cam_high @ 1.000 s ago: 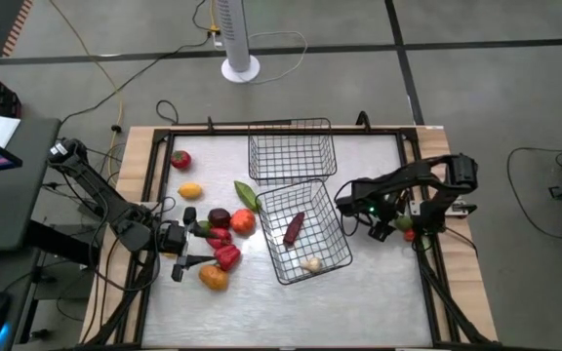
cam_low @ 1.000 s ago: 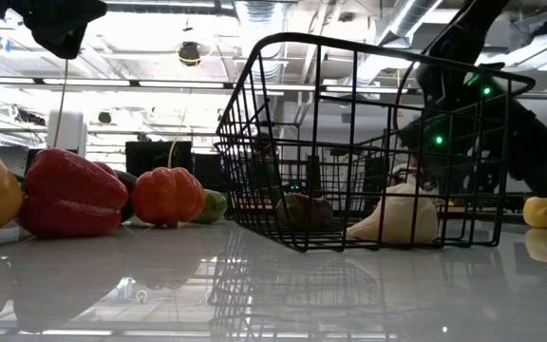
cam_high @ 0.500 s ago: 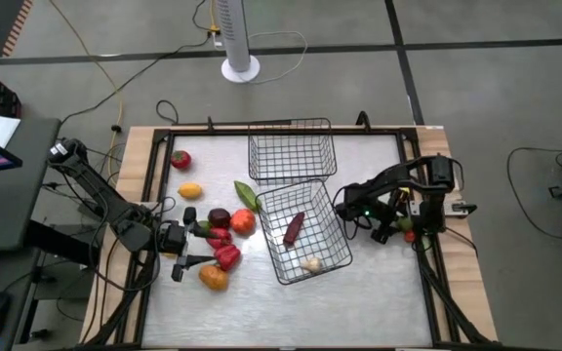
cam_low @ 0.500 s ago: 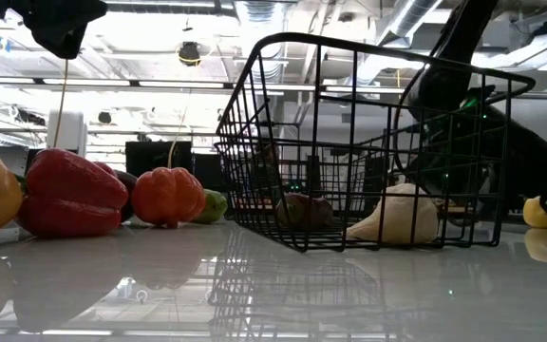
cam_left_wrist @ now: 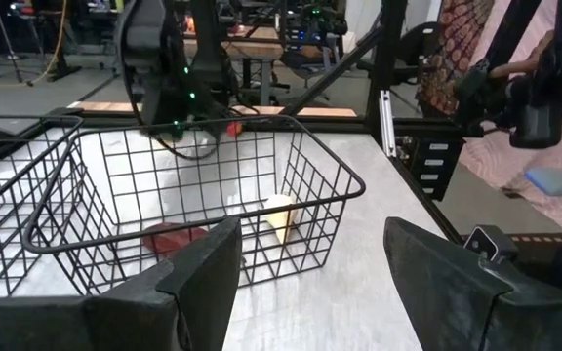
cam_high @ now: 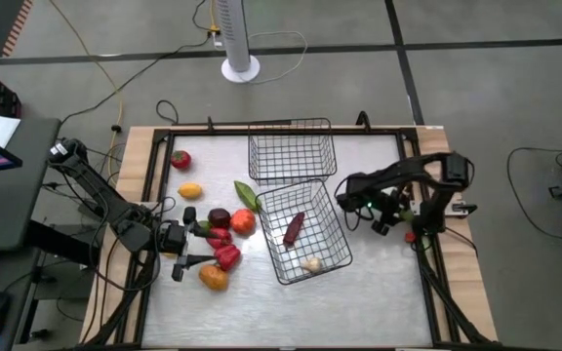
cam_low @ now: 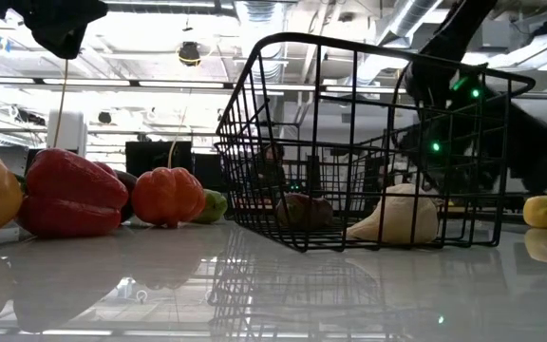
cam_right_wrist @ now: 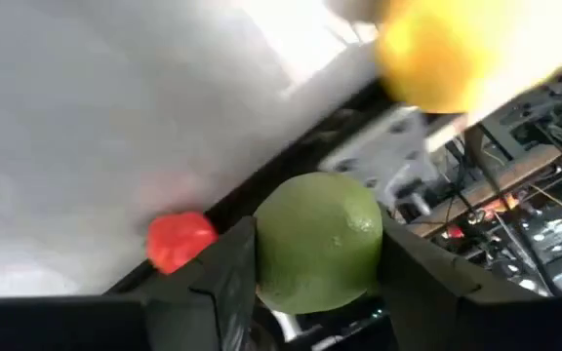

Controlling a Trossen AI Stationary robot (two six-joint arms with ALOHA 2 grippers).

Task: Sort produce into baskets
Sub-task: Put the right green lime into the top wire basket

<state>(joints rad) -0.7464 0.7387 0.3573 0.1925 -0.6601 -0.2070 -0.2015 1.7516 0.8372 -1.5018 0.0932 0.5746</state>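
Note:
My right gripper (cam_high: pixel 383 223) is near the table's right edge, shut on a green lime (cam_right_wrist: pixel 320 239). A small red piece (cam_right_wrist: pixel 179 239) and a yellow piece (cam_low: pixel 544 211) lie on the table near it. The tilted near basket (cam_high: pixel 305 231) holds a maroon piece (cam_high: pixel 294 228) and the whitish garlic (cam_high: pixel 311 263). The far basket (cam_high: pixel 292 151) stands behind it. My left gripper (cam_high: pixel 195 246) is open at the left, beside the red pepper (cam_high: pixel 227 256), maroon piece (cam_high: pixel 220 216), tomato (cam_high: pixel 242 221) and orange piece (cam_high: pixel 213 278). My right gripper pinches the green lime by its two opposite sides (cam_right_wrist: pixel 266 263) between the two fingers (cam_right_wrist: pixel 227 283). The fingers slant down toward the table's right edge. The lime sits between the fingers with the table top showing beyond it.
A red strawberry-like piece (cam_high: pixel 180 159), a yellow-orange piece (cam_high: pixel 190 191) and a green leaf-like piece (cam_high: pixel 247 195) lie at the left. The black frame rail (cam_high: pixel 420 195) runs along the right edge beside my right gripper. A white fan stand (cam_high: pixel 239 68) is beyond the far edge.
My right gripper has dipped down near the table's right edge, in front of the yellow piece, and then risen again. The yellow piece shows once more in the low view. My left arm has kept still.

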